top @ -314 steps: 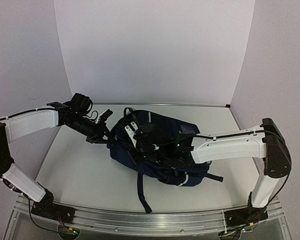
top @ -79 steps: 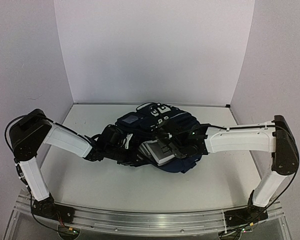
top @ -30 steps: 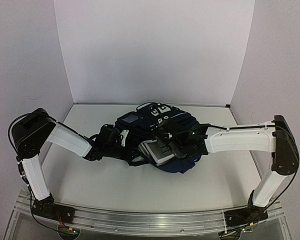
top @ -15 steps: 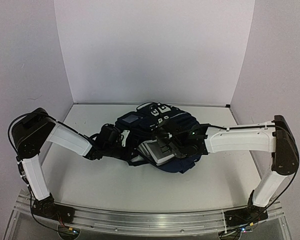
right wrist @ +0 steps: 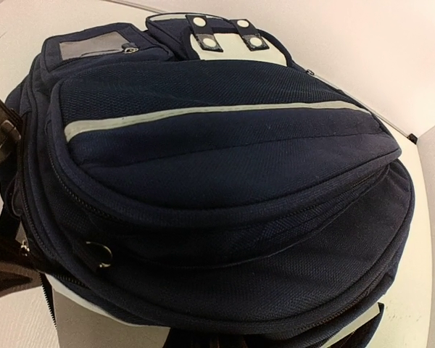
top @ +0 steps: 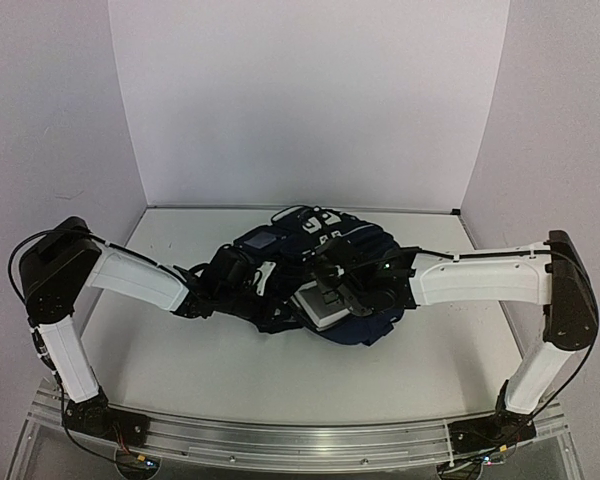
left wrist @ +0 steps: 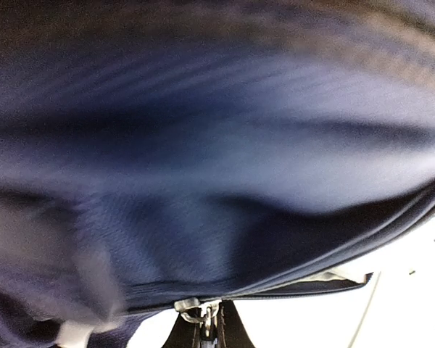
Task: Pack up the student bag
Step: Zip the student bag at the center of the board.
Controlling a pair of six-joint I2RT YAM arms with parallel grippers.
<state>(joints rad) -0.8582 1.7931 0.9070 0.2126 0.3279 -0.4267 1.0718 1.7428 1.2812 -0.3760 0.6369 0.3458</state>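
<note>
Left pincer (left wrist: 206,332) closed narrow on a metal zip pull (left wrist: 196,310) at the left side of the student bag (top: 365,250). Right pincer (top: 330,290) closed at the bag's near opening; what it grips, cannot tell. Bag lies on the worktop (top: 230,380), mid-width, nearer the far edge, between both arms.

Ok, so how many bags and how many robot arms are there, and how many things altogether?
Backpack, dark blue: 1
Robot arms, left arm and right arm: 2
Pale flat thing at the backpack's opening, maybe a book: 1
Total: 4
</note>
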